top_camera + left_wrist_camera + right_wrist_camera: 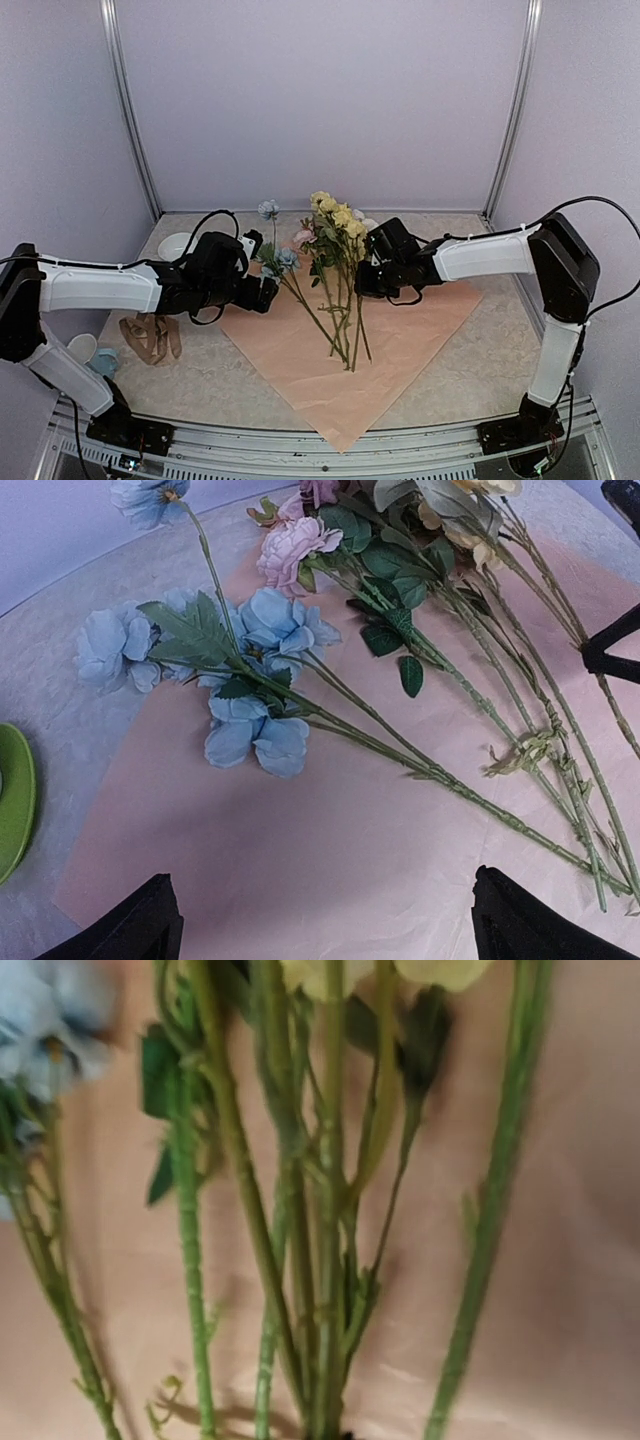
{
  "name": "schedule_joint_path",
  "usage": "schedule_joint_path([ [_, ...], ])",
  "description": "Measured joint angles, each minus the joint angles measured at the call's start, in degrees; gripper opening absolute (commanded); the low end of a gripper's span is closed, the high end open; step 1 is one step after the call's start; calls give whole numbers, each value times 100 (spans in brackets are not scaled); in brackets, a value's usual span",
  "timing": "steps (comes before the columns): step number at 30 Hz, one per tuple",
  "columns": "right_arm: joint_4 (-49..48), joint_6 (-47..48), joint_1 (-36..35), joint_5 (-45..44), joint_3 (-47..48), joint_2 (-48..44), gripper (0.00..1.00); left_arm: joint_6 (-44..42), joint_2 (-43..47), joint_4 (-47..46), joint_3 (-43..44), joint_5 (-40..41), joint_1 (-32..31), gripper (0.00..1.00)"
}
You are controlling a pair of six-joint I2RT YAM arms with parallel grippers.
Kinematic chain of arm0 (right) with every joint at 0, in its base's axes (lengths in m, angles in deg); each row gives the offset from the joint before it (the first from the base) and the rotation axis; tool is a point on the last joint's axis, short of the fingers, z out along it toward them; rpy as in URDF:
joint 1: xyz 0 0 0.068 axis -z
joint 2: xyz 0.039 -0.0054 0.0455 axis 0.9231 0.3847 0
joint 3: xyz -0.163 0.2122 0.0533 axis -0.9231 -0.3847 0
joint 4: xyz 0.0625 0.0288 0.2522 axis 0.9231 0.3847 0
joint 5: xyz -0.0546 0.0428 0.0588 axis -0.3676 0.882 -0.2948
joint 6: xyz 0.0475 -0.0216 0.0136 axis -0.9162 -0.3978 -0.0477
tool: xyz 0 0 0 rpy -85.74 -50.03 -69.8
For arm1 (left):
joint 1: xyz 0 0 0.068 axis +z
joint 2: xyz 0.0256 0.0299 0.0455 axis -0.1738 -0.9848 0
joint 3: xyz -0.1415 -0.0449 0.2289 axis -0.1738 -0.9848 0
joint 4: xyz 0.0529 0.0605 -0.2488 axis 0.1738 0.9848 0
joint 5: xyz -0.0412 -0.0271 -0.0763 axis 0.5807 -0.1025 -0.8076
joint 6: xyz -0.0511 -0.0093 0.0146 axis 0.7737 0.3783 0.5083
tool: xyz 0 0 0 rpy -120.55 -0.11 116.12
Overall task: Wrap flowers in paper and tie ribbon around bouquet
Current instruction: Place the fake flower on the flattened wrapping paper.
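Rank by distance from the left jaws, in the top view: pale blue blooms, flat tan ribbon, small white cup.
1. Pale blue blooms: right beside the open jaws of the left gripper.
2. Flat tan ribbon: lower left.
3. Small white cup: far left.

Bowl (pixel 173 244), cup (pixel 82 347), marbled tabletop (pixel 480 350).

No writing, label, brand mark or number can be read anywhere in the three views
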Motion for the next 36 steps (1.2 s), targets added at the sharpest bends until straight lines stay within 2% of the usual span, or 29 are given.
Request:
schedule_joint_path([
  [4,-219,-295,-17,181,7,341,0,22,0,28,-81,-4,28,99],
  [8,-393,-551,-33,293,7,481,20,35,0,31,-83,-7,50,99],
  [15,-306,-612,-35,310,81,494,36,35,0,31,-101,-7,83,99],
  [21,238,-260,-35,254,103,120,43,48,0,33,-109,-13,92,99],
  [26,918,638,-52,597,369,-564,46,129,87,63,-109,-52,81,99],
  [28,1296,1001,-138,693,540,-776,55,164,175,85,-109,-59,59,99],
  [32,2120,1700,-866,708,754,-940,92,243,424,142,-109,-59,-70,99],
  [33,2319,1856,-1172,688,734,-933,96,273,474,160,-111,-59,-105,99],
  [36,2780,2175,-2100,645,531,-866,97,365,638,254,-111,-46,-214,99],
])
